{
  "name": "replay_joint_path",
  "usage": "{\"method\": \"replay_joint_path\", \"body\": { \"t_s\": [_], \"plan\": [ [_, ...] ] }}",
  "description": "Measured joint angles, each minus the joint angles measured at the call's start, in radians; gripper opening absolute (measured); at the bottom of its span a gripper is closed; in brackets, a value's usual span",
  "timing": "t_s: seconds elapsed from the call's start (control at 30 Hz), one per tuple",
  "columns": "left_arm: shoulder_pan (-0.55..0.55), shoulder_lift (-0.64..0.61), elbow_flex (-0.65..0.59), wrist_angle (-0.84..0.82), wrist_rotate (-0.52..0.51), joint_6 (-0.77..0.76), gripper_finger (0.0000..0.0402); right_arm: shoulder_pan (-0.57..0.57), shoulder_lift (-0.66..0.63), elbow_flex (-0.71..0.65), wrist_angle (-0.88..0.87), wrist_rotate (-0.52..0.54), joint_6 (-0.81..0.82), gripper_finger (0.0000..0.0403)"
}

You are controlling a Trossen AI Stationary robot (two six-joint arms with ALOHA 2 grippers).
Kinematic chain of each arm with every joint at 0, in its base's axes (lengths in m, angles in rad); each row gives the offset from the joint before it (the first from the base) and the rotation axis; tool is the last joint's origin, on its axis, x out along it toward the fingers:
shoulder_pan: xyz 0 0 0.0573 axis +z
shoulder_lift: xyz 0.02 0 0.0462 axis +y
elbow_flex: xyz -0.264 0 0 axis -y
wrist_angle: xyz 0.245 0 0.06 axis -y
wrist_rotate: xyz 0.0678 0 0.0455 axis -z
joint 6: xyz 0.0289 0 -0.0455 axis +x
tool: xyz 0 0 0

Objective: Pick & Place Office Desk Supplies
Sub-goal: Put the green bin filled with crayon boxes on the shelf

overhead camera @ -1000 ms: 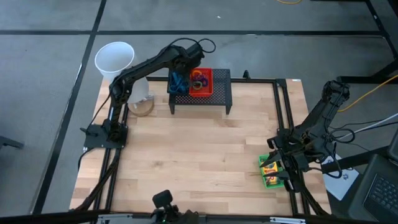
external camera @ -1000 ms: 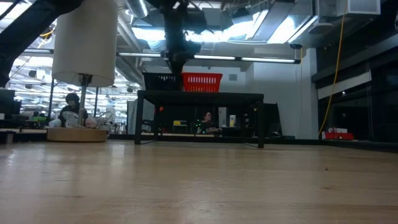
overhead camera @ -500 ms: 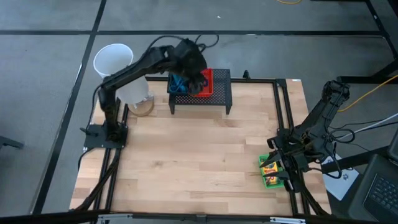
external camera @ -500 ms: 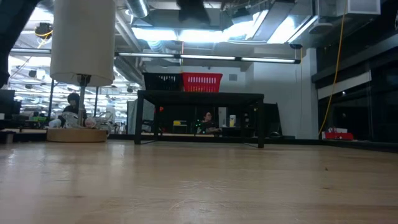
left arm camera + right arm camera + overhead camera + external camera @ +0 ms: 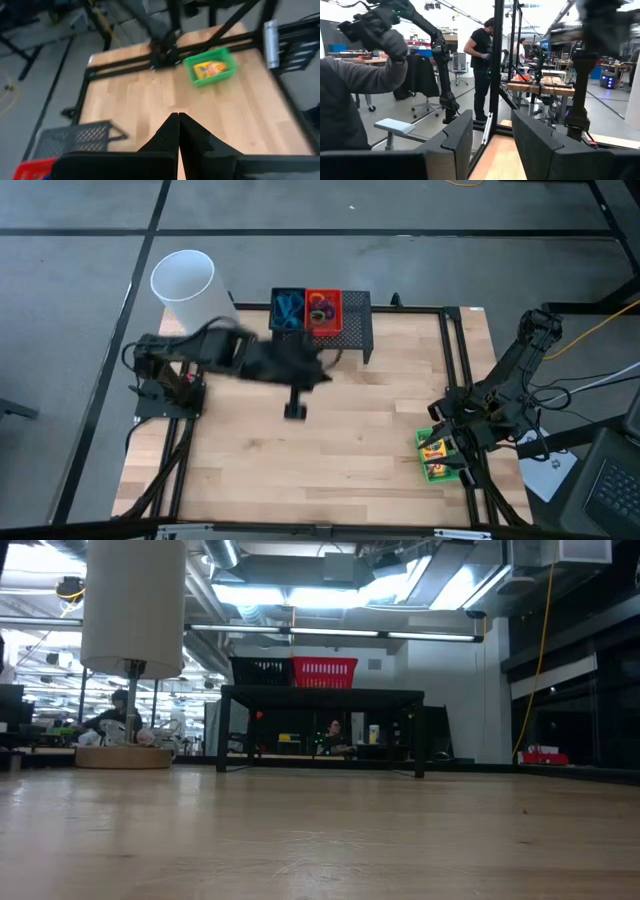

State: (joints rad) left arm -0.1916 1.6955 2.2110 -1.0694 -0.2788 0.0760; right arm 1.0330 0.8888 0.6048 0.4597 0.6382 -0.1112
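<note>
My left gripper (image 5: 322, 372) is shut and empty, high over the middle of the table, in front of the black mesh stand (image 5: 355, 330); its fingers (image 5: 178, 135) slant down toward the right edge. On the stand sit a black basket (image 5: 288, 310) holding blue scissors and a red basket (image 5: 322, 310) holding loops. A green basket (image 5: 210, 67) with yellow crayon boxes rests on the table at the near right. My right gripper (image 5: 492, 145) is open and empty, pointing level into the room, just above that green basket (image 5: 437, 457).
A tall white cylinder (image 5: 185, 285) stands on a round wooden base (image 5: 125, 756) at the far left corner. Black frame rails (image 5: 455, 380) run along the table's sides. A standing person (image 5: 482, 60) and a grey sleeve (image 5: 350, 100) show in the room beyond.
My left gripper has risen from just above the baskets on the stand, out of the low view, and swung fast toward the near edge to over the table's middle. It has tipped from pointing down to slanting forward and stayed shut. The baskets have not moved.
</note>
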Motion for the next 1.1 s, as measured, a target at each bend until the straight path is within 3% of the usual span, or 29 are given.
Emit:
{"method": "replay_joint_path", "body": {
  "t_s": [0.23,0.4,0.5,0.83,1.0,1.1],
  "plan": [
    [-0.225,0.0,-0.064,0.048,-0.243,-0.011,0.0004,-0.041,0.056,0.0,0.002,0.091,0.002,0.0139],
    [-0.296,-0.072,-0.232,0.08,-0.372,-0.078,0.0004,-0.103,0.146,0.0,0.004,0.241,0.001,0.0139],
    [-0.305,-0.176,-0.418,0.166,-0.384,-0.143,0.0004,-0.141,0.19,0.0,0.011,0.267,-0.001,0.0139],
    [-0.437,-0.546,-1.159,0.841,-0.407,-0.144,0.0003,-0.243,0.213,0.0,0.087,0.257,0.007,0.0139],
    [-0.527,-0.626,-1.447,1.132,-0.503,-0.167,0.0001,-0.27,0.213,0.0,0.071,0.191,0.156,0.0139],
    [-0.573,-0.625,-1.609,1.352,-0.537,-0.167,0.0002,-0.289,0.222,0.0,0.033,0.214,0.254,0.0139]
  ]
}}
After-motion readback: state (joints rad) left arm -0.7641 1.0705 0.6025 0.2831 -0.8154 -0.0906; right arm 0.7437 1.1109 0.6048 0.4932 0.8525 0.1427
